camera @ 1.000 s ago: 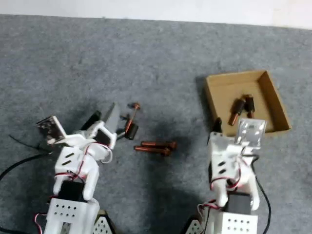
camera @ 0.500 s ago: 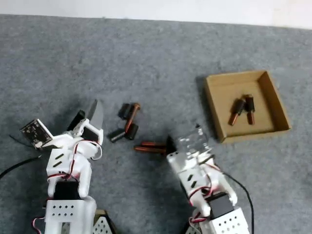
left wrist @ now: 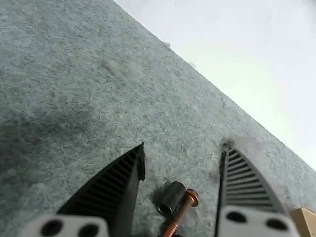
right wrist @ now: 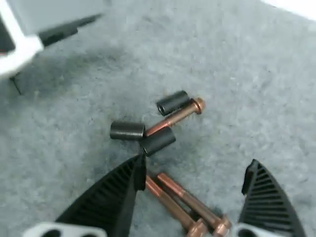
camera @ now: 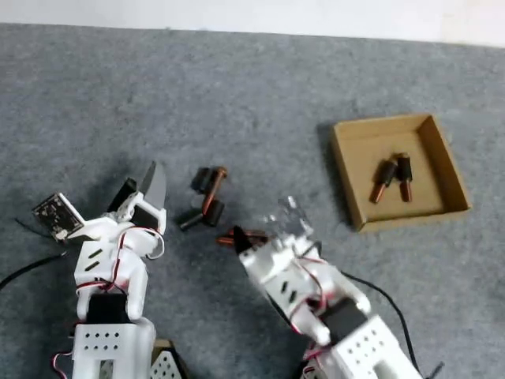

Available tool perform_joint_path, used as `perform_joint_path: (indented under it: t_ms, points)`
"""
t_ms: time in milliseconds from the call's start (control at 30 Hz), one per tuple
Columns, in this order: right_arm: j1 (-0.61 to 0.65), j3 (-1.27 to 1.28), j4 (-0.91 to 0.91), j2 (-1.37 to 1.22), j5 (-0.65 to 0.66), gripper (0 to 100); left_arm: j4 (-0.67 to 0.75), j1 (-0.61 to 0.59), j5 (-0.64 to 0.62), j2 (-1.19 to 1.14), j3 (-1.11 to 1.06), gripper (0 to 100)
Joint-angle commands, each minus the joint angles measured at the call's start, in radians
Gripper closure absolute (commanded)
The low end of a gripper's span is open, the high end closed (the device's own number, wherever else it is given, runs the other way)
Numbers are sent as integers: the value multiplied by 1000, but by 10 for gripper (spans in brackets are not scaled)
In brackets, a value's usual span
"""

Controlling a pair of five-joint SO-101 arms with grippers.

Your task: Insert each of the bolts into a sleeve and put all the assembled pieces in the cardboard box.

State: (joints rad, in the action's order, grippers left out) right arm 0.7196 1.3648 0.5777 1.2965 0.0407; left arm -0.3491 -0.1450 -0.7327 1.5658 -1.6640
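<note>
Copper bolts (right wrist: 185, 200) and black tubular sleeves (right wrist: 127, 131) on grey felt (camera: 237, 95); both ribbed jaws wide apart, empty.

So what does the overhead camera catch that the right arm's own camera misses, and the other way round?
The high view takes in the cardboard box with two assembled pieces lying inside. The right wrist view shows, between the right gripper's open fingers, the full length of two side-by-side bolts that its arm partly covers from above. Both show the three black sleeves and the third bolt lying among them.
</note>
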Motion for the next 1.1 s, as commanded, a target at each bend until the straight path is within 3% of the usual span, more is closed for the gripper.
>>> perform_joint_path:
  t_ms: [0, 400, 700, 900, 1067]
  points:
    - [13, -196, -82, -315, -112, 714, 18, -8, -11, 12, 58, 769]
    - [41, -694, -87, -1070, -483, 714, 18, -4, -11, 12, 56, 769]
    - [56, -799, -84, -1267, -523, 714, 21, -44, -14, 12, 59, 769]
    - [58, -799, -82, -1300, -520, 714, 23, -130, -120, 12, 68, 769]
    - [58, -802, -82, -1349, -520, 798, 23, -130, -118, 12, 68, 769]
